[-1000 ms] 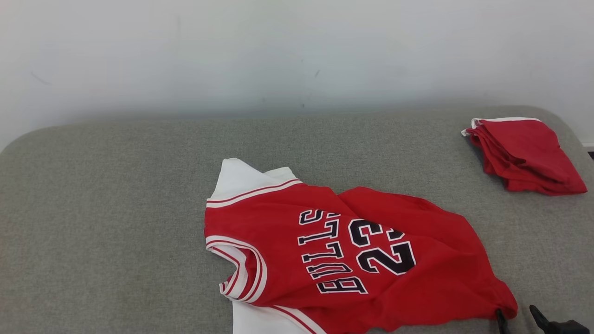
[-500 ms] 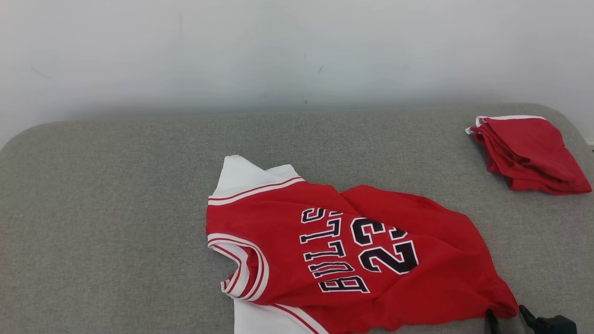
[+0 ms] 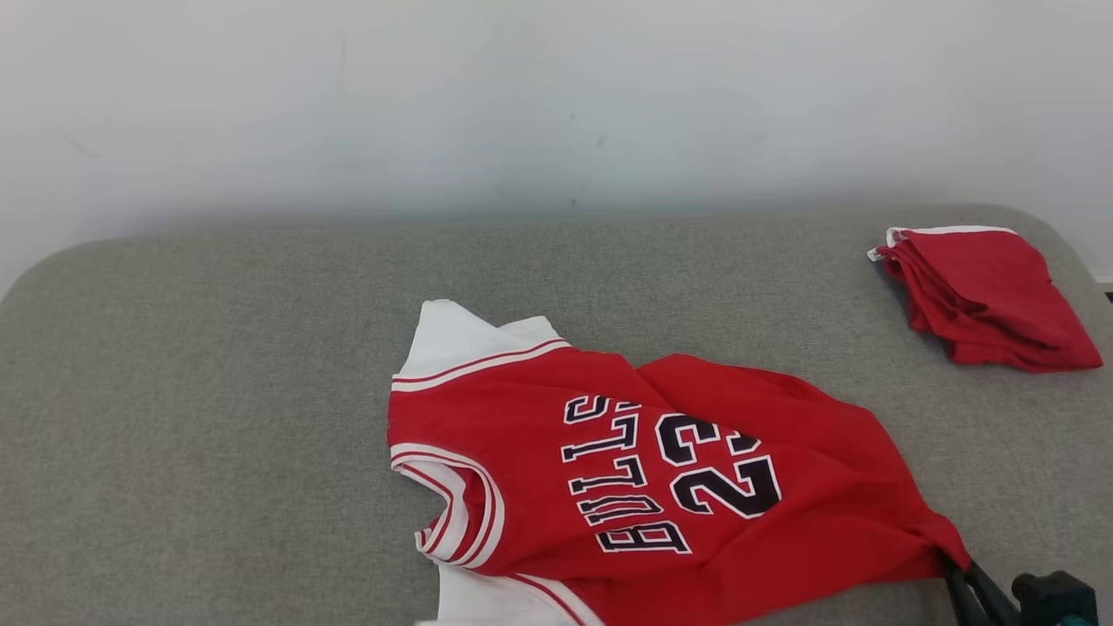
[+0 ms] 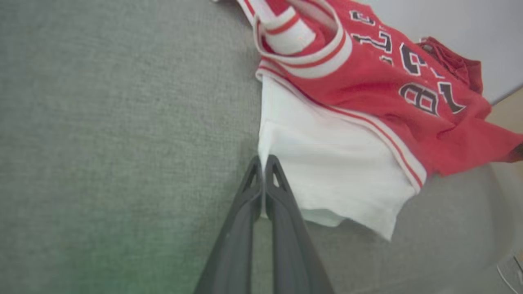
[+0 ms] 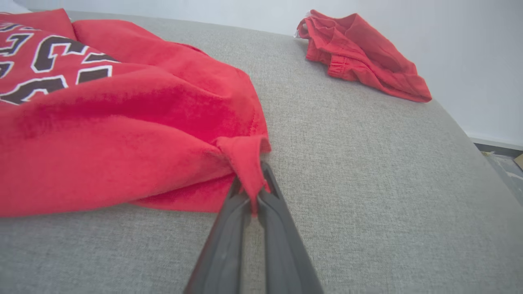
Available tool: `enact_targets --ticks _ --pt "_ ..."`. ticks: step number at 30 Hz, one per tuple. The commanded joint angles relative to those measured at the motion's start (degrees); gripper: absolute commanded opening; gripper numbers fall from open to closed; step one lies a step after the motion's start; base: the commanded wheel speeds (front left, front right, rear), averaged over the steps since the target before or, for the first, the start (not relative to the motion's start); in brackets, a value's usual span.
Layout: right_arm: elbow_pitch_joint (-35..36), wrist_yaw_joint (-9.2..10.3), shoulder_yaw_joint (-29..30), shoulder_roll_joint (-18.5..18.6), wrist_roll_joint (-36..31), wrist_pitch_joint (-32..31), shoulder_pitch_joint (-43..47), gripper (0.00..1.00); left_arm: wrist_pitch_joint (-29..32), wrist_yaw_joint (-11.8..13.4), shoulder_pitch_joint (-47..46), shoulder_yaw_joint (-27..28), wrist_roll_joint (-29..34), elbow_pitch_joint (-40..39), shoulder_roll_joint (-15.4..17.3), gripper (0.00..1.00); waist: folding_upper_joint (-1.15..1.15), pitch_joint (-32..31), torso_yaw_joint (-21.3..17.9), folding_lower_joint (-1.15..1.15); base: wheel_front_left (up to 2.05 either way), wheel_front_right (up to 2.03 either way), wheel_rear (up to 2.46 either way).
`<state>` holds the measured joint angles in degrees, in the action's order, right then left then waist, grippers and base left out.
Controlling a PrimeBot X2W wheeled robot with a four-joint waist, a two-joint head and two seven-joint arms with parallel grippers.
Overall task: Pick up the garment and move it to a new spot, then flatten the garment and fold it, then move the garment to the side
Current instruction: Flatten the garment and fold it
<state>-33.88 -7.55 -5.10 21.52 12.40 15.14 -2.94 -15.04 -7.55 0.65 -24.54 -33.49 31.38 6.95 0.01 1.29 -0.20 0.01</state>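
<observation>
Looks like the pickup step: right gripper (image 5: 252, 183) clamped on the red hem corner of the Bulls jersey (image 3: 661, 469) at its tips, left gripper (image 4: 263, 161) clamped on the white sleeve edge, jersey lying between them; next probably needs an even two-arm lift.

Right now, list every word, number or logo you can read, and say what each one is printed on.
"BULLS": black letters edged in white on the chest of the red jersey, lying sideways in the head view.
"23": same lettering, on the same jersey beside that word.
Folded red garment: no print that can be read.
In the wrist views the jersey's print is cut off or creased and cannot be read whole.
</observation>
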Motion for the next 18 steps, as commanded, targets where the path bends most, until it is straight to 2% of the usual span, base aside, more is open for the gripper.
enact_targets --ticks 1,5,10,12,14,18 --pt "1.8 0.16 -0.6 0.4 1.5 0.0 1.8 0.0 -0.1 0.1 1.7 2.7 -0.8 -2.5 0.5 0.0 -0.01 -0.3 0.0 -0.01 0.0 0.0 0.0" --pt "7.2 0.16 -3.9 2.4 5.9 -0.4 4.7 0.0 -0.1 0.1 4.6 8.7 -1.1 -10.3 1.5 0.0 -0.01 -0.4 -0.2 -0.01 0.0 0.0 0.0" --pt "15.1 0.16 -6.9 5.7 11.4 -3.7 6.5 0.0 -0.1 0.1 5.8 13.2 -0.4 -17.5 3.2 0.0 -0.01 -0.5 -0.4 -0.01 0.0 0.0 0.0" --pt "18.4 0.16 -7.7 6.9 12.5 -5.4 6.0 0.0 -0.1 0.1 4.6 13.8 -0.2 -19.7 4.6 0.0 -0.01 -0.5 -0.3 -0.01 0.0 0.0 0.0" --pt "21.8 0.16 -8.2 6.6 14.7 -7.9 5.3 0.0 0.1 0.1 2.0 13.7 0.2 -21.6 6.4 0.0 -0.01 -0.4 -0.1 -0.01 0.0 0.0 0.0" --pt "27.9 0.16 -10.7 8.5 20.1 -13.0 2.0 0.0 4.0 0.1 -5.5 13.7 0.0 -25.6 10.6 0.0 -0.01 0.5 0.5 -0.01 0.0 0.0 0.0"
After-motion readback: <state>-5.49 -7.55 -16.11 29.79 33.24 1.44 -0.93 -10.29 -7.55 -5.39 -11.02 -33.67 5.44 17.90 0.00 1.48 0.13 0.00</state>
